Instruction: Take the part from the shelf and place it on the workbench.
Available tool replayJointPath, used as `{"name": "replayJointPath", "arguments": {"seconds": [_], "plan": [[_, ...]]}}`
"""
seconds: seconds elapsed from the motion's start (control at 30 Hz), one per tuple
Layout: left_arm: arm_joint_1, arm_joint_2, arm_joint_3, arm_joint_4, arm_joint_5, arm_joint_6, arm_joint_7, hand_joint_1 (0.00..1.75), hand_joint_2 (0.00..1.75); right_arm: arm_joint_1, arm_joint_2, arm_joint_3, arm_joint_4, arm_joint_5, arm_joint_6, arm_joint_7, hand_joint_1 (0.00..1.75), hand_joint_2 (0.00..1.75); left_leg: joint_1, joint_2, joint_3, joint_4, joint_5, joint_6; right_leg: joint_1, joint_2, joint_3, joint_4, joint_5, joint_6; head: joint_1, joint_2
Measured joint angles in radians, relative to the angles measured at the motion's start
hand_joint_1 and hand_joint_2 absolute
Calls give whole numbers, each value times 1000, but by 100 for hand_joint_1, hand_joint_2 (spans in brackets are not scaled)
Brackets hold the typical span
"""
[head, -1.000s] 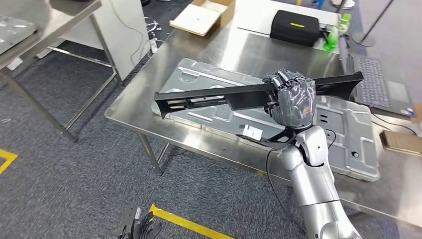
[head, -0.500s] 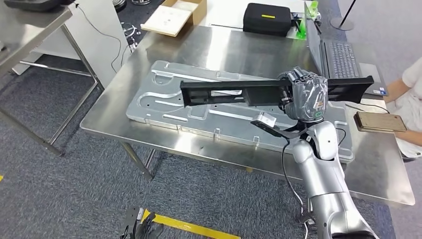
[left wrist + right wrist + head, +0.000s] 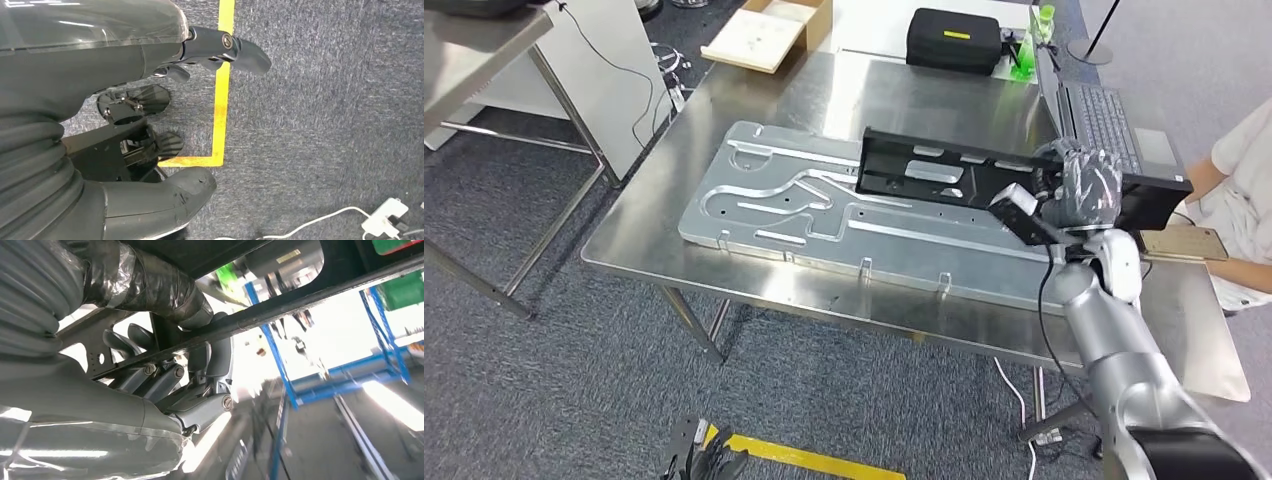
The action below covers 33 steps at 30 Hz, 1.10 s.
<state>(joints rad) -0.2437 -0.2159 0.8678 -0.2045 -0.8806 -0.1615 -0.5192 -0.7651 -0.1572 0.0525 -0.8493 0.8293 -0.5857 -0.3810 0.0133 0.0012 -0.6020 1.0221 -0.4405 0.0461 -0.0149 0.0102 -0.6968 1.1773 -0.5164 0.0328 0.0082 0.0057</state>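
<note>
Right hand (image 3: 1085, 187) around black part (image 3: 944, 170)

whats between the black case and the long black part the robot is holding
Bare steel workbench, as the head view shows: nothing sits between the black case and the black part held in the right hand.

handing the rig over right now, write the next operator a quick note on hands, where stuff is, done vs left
Right hand: grips the long black part near its right end and holds it over the workbench, above the big grey stamped metal panel lying there.
Left hand: hangs by the robot's side over the carpet, holding nothing.
Done: the part is off the shelf and carried to the workbench.
Left: lower the part onto the workbench and let go.
Nearby: a laptop and a black case at the far side; a person sits at the right edge.
</note>
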Motion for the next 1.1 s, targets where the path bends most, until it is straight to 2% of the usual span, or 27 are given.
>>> {"name": "replayJointPath", "arguments": {"seconds": [0.03, 0.07, 0.1, 0.13, 0.2, 0.23, 0.27, 0.3, 0.4, 0.47, 0.53, 0.57, 0.6, 0.63, 0.67, 0.73, 0.77, 0.83, 0.9, 0.93, 1.0, 1.07, 1.1], "plan": [[1, 0, -1, 0, 0, -1, 0, 0, 175, -5, -9, 0, 19, -10, 13, -4, 175, 175, 0, 1, 0, 0, 0, 1, -1, -1, -31, 65, -26, 4, 0, 0], [2, 0, -3, 0, 0, -2, 0, 0, 175, -7, -17, -1, 35, -16, 21, -7, 175, 175, 0, 1, 0, 0, -1, 1, -3, -2, -56, 114, -40, 8, 0, 0], [4, 1, -4, 0, 0, -2, 0, 0, 175, -7, -24, -1, 48, -20, 29, -10, 175, 175, 0, 1, 0, 1, -1, 1, -5, -3, -66, 131, -36, 10, 0, 0], [5, 1, -4, 0, 0, -2, 0, 0, 175, -9, -29, -1, 58, -22, 35, -12, 175, 175, 0, 1, 1, 2, -2, 0, -8, -5, -59, 112, -14, 12, 0, 0], [6, 1, -7, 0, 0, -3, 0, 0, 175, -14, -38, -1, 72, -31, 49, -16, 175, 175, 2, 1, 2, 6, -7, -6, -14, -11, -1, -13, 53, 14, 0, 0], [5, 1, -9, 0, 0, -2, 0, 0, 175, -19, -42, -1, 78, -38, 54, -19, 175, 175, 0, 1, 0, 10, -9, -10, -13, -13, 28, -74, 74, 13, 0, 0], [4, 2, -11, 0, 0, -2, 0, 0, 175, -23, -44, -1, 83, -47, 59, -20, 175, 175, -2, 1, -1, 12, -11, -16, -11, -15, 47, -115, 85, 10, 0, 0], [4, 2, -12, 0, -1, -2, 0, 0, 175, -25, -46, -1, 89, -55, 62, -22, 175, 175, -4, 1, -3, 12, -12, -21, -9, -14, 52, -129, 82, 5, 0, 0], [5, 4, -14, 0, -1, -1, 1, 0, 175, -27, -49, -1, 100, -66, 66, -24, 175, 175, -5, 2, -4, 16, -19, -35, -8, -10, 53, -131, 81, -17, -1, 0], [4, 5, -16, 0, -1, -1, 2, 0, 175, -31, -50, -1, 103, -69, 66, -25, 175, 175, -3, 2, -27, 74, -58, -42, -8, -10, 56, -135, 83, -33, -1, 0], [5, 6, -18, 0, -1, -1, 2, 0, 175, -33, -50, -1, 108, -70, 67, -25, 175, 175, -2, 2, -84, 202, -120, -43, -4, -9, 57, -135, 82, -42, -1, 0], [6, 6, -18, 0, -1, -1, 2, 0, 175, -33, -50, -1, 110, -70, 67, -25, 175, 175, -2, 2, -114, 264, -141, -42, -1, -8, 58, -134, 81, -44, -1, 0], [6, 7, -19, 0, -1, -1, 2, 0, 175, -32, -50, -1, 113, -70, 67, -25, 175, 175, -3, 2, -131, 297, -146, -40, 2, -7, 58, -133, 81, -46, -1, 0], [7, 8, -19, 0, -1, -1, 2, 0, 175, -32, -50, -1, 114, -70, 67, -25, 175, 175, -3, 2, -131, 295, -132, -37, 5, -5, 59, -132, 80, -47, -1, 0], [7, 8, -19, 0, -1, -1, 2, 0, 175, -32, -50, -1, 115, -70, 67, -25, 175, 175, -5, 1, -112, 251, -100, -30, 8, -4, 61, -131, 79, -48, -1, 0], [5, 11, -19, 0, -1, -1, 2, 0, 175, -33, -50, -1, 116, -70, 67, -25, 175, 175, -11, -1, -49, 116, -34, -12, 14, -1, 62, -129, 78, -48, -1, 0], [4, 12, -19, 0, -1, -1, 2, 0, 175, -34, -50, -1, 117, -70, 67, -25, 175, 175, -15, -2, -25, 63, -16, -5, 15, 0, 61, -129, 78, -46, -1, 0], [4, 14, -19, 0, -1, -1, 2, 0, 175, -34, -50, -1, 118, -70, 67, -25, 175, 175, -19, -3, -8, 24, -13, -1, 13, 1, 58, -130, 81, -38, -1, 0], [4, 14, -20, 0, -1, -1, 2, 0, 175, -33, -51, -1, 119, -70, 67, -25, 175, 175, -17, -2, -3, 6, -4, 1, 12, 2, 58, -135, 84, -27, -1, 0], [4, 14, -20, 0, -1, -1, 2, 0, 175, -33, -53, -1, 119, -70, 67, -25, 175, 175, -13, -1, 1, -4, 2, 4, 12, 2, 55, -127, 76, -22, 0, 0], [2, 14, -20, 0, -1, -1, 2, 0, 175, -36, -56, -1, 119, -72, 68, -25, 87, 175, -8, 2, 7, -18, 11, 9, 8, 0, 23, -55, 29, -13, 2, 0], [1, 14, -20, 0, -2, 2, 5, 0, 175, -36, -58, -1, 122, -77, 72, -25, 0, 175, -7, 2, 7, -18, 13, 11, 2, -2, -33, 66, -26, -3, 3, 0], [2, 14, -20, 0, -4, 5, 8, 0, 131, -34, -58, -1, 123, -81, 76, -25, 0, 175, -7, 2, 7, -16, 12, 10, -2, -3, -54, 109, -37, 1, 3, 0]]}}
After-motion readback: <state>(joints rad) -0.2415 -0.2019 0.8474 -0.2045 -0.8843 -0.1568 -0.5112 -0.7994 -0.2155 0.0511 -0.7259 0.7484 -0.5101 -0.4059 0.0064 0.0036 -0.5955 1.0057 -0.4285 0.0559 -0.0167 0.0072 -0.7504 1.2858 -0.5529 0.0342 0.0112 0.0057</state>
